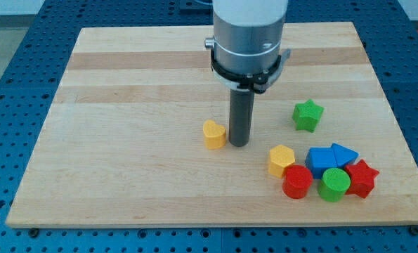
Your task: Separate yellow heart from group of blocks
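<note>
The yellow heart (213, 134) lies alone near the board's middle, to the view's left of the other blocks. My tip (239, 144) stands right beside it, on its right side, touching or nearly touching it. At the view's lower right sits a cluster: a yellow hexagon block (281, 160), a red cylinder (297, 182), a green cylinder (334, 185), a blue cube (322, 159), a blue triangle (345, 153) and a red star (362, 178). A green star (308, 115) lies apart, above the cluster.
The wooden board (124, 105) rests on a blue perforated table (12, 84). The arm's grey metal body (249, 35) hangs over the board's upper middle.
</note>
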`<control>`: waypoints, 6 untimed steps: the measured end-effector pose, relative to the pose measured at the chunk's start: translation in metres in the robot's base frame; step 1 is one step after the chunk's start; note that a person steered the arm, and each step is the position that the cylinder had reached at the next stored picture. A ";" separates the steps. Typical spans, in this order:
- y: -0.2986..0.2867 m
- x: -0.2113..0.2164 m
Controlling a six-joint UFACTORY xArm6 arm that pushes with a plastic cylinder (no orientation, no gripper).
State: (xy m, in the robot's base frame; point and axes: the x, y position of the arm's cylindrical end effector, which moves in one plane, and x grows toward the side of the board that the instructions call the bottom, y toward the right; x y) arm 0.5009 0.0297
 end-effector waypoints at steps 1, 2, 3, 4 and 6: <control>-0.042 0.006; -0.098 -0.030; -0.123 -0.074; -0.123 -0.043; -0.073 -0.001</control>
State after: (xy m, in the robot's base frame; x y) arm 0.5000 -0.0433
